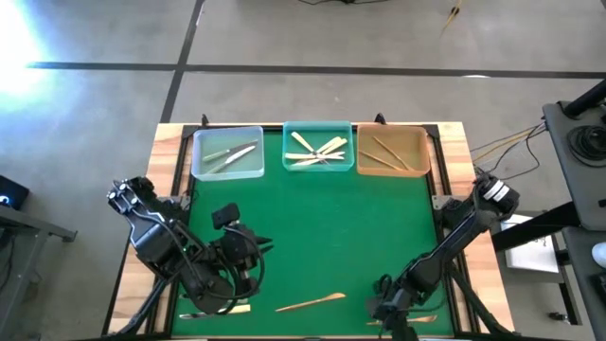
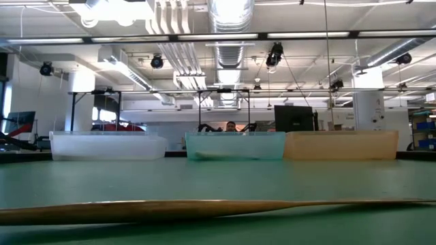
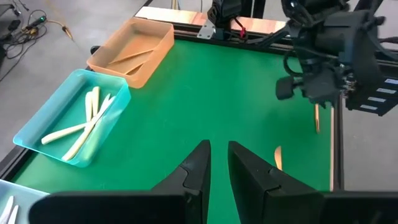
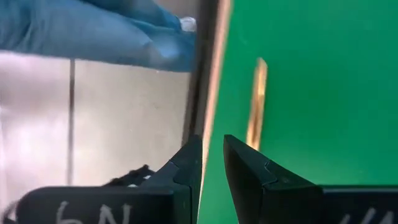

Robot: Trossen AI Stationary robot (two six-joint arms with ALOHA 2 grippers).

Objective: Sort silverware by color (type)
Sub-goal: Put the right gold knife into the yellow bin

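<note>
Right end effector (image 1: 386, 308) hovers, seemingly empty, beside a wooden utensil (image 4: 256, 102).

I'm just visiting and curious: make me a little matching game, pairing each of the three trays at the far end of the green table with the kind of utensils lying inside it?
Trays:
1. clear tray
2. teal tray
3. orange tray

Contents:
A. tan-brown wooden utensils
B. shiny silver-grey utensils
C. pale cream utensils

Pairs: 1-B, 2-C, 3-A.

More wooden utensils lie unsorted on the mat near the arms.
</note>
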